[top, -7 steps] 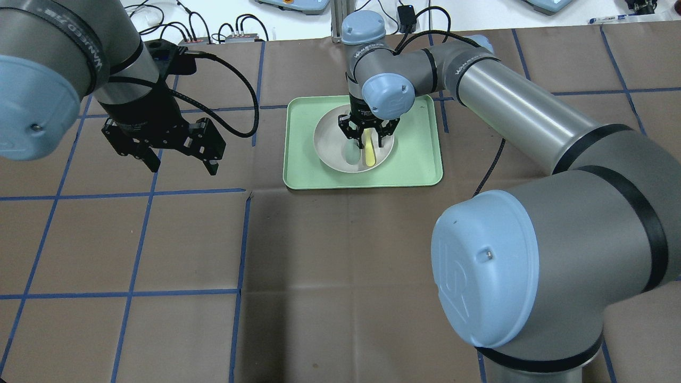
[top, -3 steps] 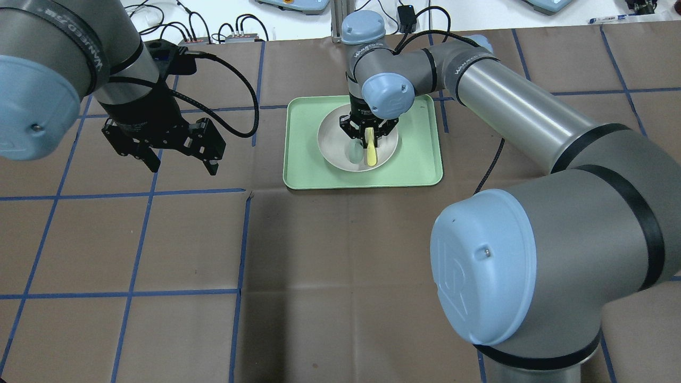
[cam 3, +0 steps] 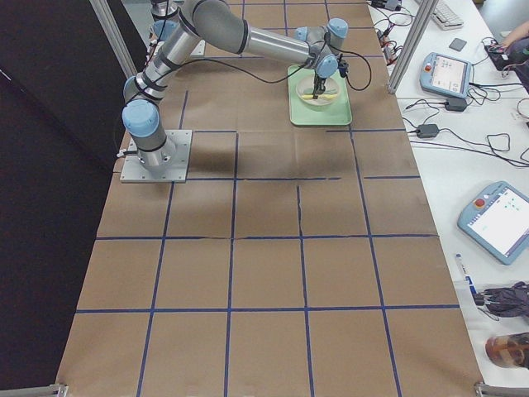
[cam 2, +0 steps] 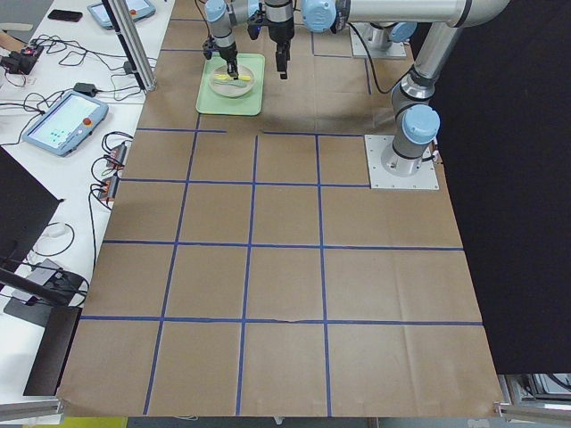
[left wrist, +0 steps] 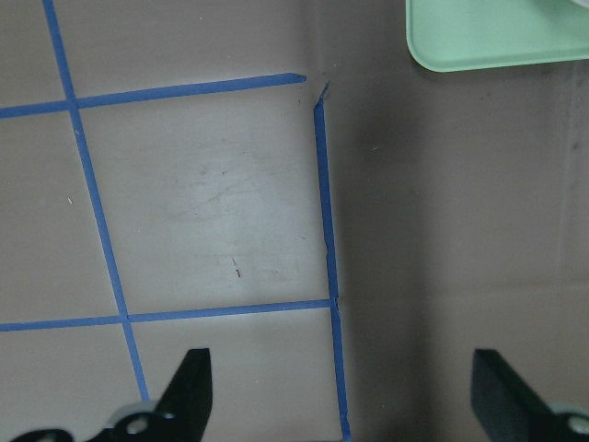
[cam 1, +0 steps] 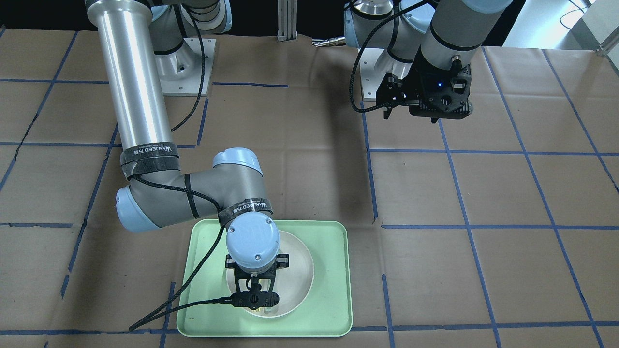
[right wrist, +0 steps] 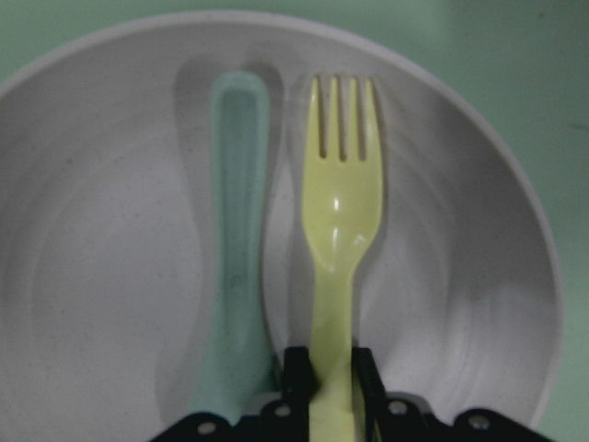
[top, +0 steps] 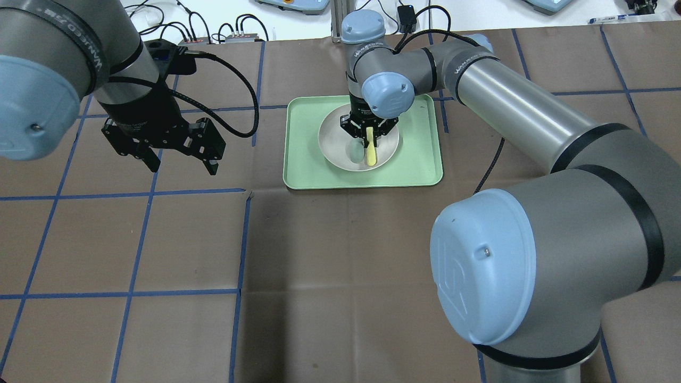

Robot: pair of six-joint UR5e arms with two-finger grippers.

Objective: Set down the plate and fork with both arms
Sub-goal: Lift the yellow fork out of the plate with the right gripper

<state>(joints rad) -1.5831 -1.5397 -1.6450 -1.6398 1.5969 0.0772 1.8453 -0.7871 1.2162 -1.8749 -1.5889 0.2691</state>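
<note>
The off-white plate (top: 332, 142) sits on the light-green tray (top: 303, 159). The pale-yellow fork (top: 371, 154) lies over the plate beside a grey-green spoon (top: 352, 154). My right gripper (top: 368, 139) points down over the plate and is shut on the fork's handle. In the right wrist view the fingers (right wrist: 296, 373) pinch the fork (right wrist: 339, 212), tines pointing away, with the spoon (right wrist: 235, 276) to its left. I cannot tell whether the fork touches the plate (right wrist: 460, 295). My left gripper (top: 181, 162) hangs open and empty above the table, left of the tray; its spread fingers (left wrist: 189, 387) show bare paper between them.
The tray (cam 1: 333, 290) lies near the table's far edge, on the operators' side. Brown paper with blue tape lines covers the table. Cables and teach pendants (cam 3: 450, 74) lie beyond that edge. A tray corner (left wrist: 497, 37) shows in the left wrist view.
My right gripper has shut on the fork's handle; it was open over the fork and spoon. The plate shifted slightly to the right. The left arm has not moved.
</note>
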